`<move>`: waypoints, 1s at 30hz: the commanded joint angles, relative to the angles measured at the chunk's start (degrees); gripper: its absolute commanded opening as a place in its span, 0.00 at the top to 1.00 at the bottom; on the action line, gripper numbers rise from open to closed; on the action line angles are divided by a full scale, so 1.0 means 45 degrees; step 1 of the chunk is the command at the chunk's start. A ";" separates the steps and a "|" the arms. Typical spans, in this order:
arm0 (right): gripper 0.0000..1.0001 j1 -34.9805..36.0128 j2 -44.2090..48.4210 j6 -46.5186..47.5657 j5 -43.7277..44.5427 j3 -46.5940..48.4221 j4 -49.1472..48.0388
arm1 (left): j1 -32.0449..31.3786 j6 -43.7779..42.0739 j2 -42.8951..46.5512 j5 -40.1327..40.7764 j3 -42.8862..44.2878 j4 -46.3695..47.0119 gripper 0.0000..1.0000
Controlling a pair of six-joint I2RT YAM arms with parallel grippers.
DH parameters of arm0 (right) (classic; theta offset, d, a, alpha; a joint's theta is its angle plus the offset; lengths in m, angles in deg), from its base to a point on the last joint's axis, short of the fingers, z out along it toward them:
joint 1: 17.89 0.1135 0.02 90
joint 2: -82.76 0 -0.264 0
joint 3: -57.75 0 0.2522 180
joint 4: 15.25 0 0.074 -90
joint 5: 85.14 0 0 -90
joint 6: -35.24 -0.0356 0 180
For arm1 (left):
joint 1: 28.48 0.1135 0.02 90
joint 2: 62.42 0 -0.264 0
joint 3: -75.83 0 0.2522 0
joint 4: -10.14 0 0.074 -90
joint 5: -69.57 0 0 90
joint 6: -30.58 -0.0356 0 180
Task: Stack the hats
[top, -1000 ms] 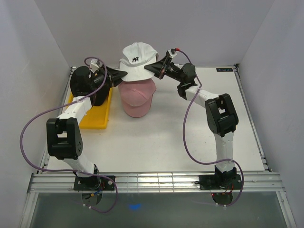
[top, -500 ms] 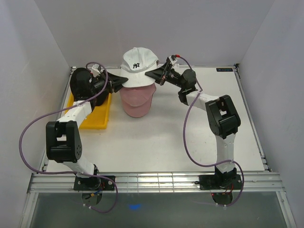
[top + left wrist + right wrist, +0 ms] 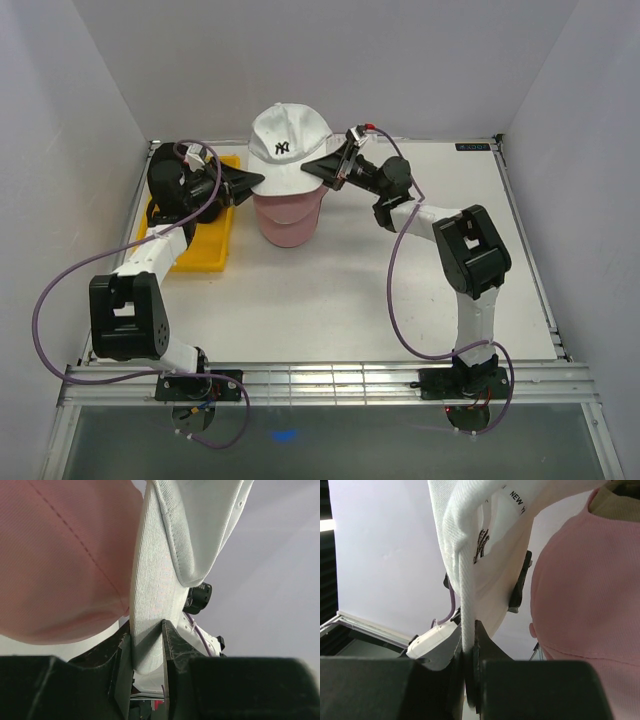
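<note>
A white cap [image 3: 285, 150] with a black logo hangs just above a pink cap [image 3: 287, 218] at the back middle of the table. My left gripper [image 3: 258, 181] is shut on the white cap's left edge, and its fabric [image 3: 150, 610] runs between the jaws in the left wrist view. My right gripper [image 3: 312, 168] is shut on its right edge, where the white brim [image 3: 465, 605] is pinched. The pink cap shows under it in both wrist views [image 3: 60, 555] [image 3: 585, 605]. A tan fabric edge [image 3: 625, 502] peeks from under the pink cap. Other caps are hidden.
A yellow tray [image 3: 205, 245] lies on the table left of the pink cap, under my left arm. Grey walls close in the back and both sides. A metal rail [image 3: 320, 380] runs along the near edge.
Both grippers have carried the white cap slightly toward the near edge, so it now sits closer over the pink cap. The left arm has drawn back toward the tray.
</note>
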 commanded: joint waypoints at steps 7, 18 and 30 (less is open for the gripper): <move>0.81 0.1037 0.0701 0.0293 -0.1656 -0.0701 -0.0725 | 0.0180 -0.0639 0.1064 -0.0516 -0.0489 0.0341 1.00; 0.50 0.0998 0.1482 0.0039 -0.1597 -0.1268 0.0387 | 0.0282 0.0044 0.1630 0.0792 -0.0626 0.0594 1.00; 0.47 0.0471 0.3278 0.0410 -0.1656 -0.2244 0.2223 | 0.0301 0.0806 0.1885 0.1926 -0.0996 0.0965 1.00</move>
